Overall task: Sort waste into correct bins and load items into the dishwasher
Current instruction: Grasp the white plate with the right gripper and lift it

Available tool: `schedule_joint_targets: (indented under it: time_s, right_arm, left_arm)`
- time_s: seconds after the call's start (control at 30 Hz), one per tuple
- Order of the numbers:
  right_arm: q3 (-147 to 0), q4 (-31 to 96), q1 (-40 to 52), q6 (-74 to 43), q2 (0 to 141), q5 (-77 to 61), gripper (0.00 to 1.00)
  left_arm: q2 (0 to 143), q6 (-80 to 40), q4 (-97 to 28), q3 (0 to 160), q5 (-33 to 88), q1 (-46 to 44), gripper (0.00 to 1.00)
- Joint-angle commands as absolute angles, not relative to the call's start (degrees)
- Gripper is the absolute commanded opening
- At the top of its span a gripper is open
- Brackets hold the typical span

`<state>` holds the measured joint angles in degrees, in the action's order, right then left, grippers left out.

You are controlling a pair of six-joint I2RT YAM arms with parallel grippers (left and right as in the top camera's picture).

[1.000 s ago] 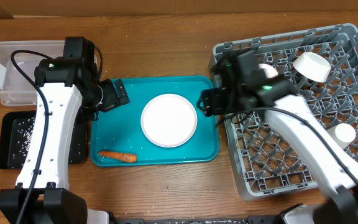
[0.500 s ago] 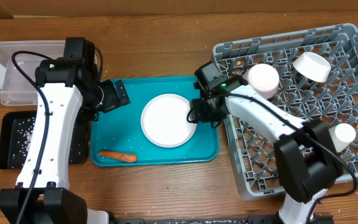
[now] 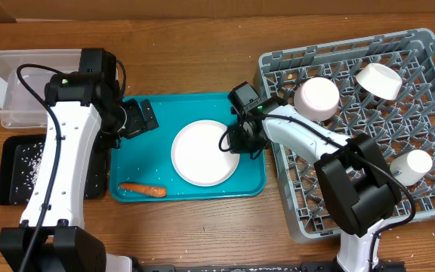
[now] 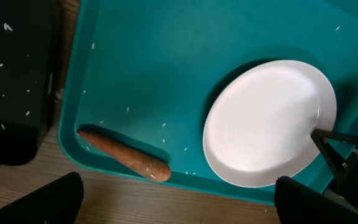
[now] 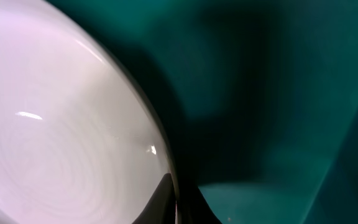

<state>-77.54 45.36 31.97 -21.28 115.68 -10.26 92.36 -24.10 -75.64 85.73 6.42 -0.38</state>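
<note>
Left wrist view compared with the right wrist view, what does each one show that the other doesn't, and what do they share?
Only the left wrist view: the carrot, the black tray with pale crumbs, a strip of wooden table, and the whole plate with the right jaws at its edge. Only the right wrist view: a close-up of that rim, with the jaw tips seemingly on either side of it. Both: the white plate on the teal tray.

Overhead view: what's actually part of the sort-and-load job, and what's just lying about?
Job:
plate, carrot, clear tub, black tray, grey rack, first bowl, second bowl, cup

Lying about:
teal tray, under the plate and carrot
wooden table
</note>
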Motion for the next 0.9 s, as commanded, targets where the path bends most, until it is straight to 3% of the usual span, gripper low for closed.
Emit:
schedule_joint_targets:
  time_s: [0.0, 0.3, 0.67, 0.87]
  right_arm:
    - [-79.0, 46.9, 31.6, -21.3, 115.2, -9.0, 0.04]
    - [-89.0, 57.0, 26.2, -20.6, 101.2, 6.3, 0.04]
    - [-89.8, 55.0, 16.3, -13.5, 86.1, 44.1, 0.04]
    - [-88.4, 53.9, 11.3, -20.1, 87.3, 68.9, 0.04]
  left_arm:
    - [91.9, -25.3, -75.6, 85.4, 6.9, -0.4, 1.0]
    - [91.9, -25.3, -75.4, 85.4, 5.8, -0.4, 1.0]
    - [91.9, -25.3, -74.9, 85.4, 5.4, -0.4, 1.0]
    - [91.9, -25.3, -74.9, 85.4, 5.4, -0.4, 1.0]
